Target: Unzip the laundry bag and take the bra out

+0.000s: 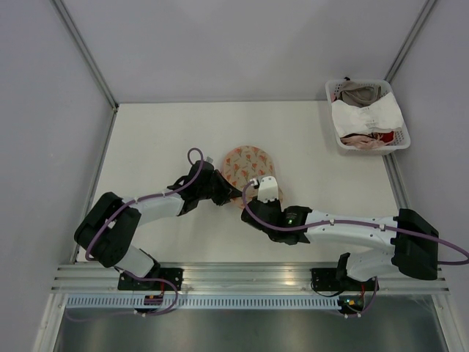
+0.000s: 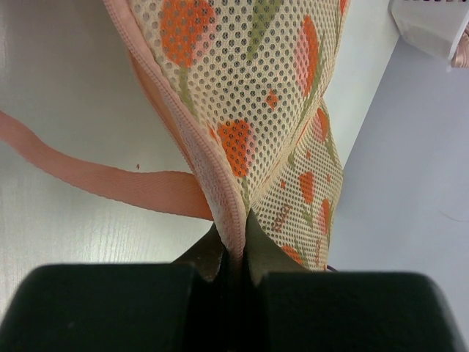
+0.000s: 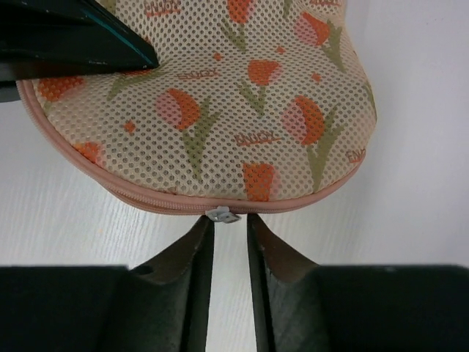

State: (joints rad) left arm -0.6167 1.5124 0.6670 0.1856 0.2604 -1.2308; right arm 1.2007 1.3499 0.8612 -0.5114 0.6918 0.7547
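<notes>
The laundry bag [image 1: 248, 166] is an oval cream mesh pouch with orange and green tulip print and pink zip edging, lying mid-table. My left gripper [image 2: 236, 246] is shut on its pink zip edge [image 2: 220, 198] at the bag's left side [image 1: 223, 189]. My right gripper [image 3: 229, 224] is open a narrow gap at the bag's near edge, with the small silver zip pull [image 3: 221, 215] right at its fingertips, not gripped. The zip looks closed there. The black bra is hidden.
A white slatted basket [image 1: 365, 117] with white, beige and pink garments stands at the back right. A pink ribbon strap [image 2: 95, 172] from the bag trails on the table to the left. Grey walls enclose the table.
</notes>
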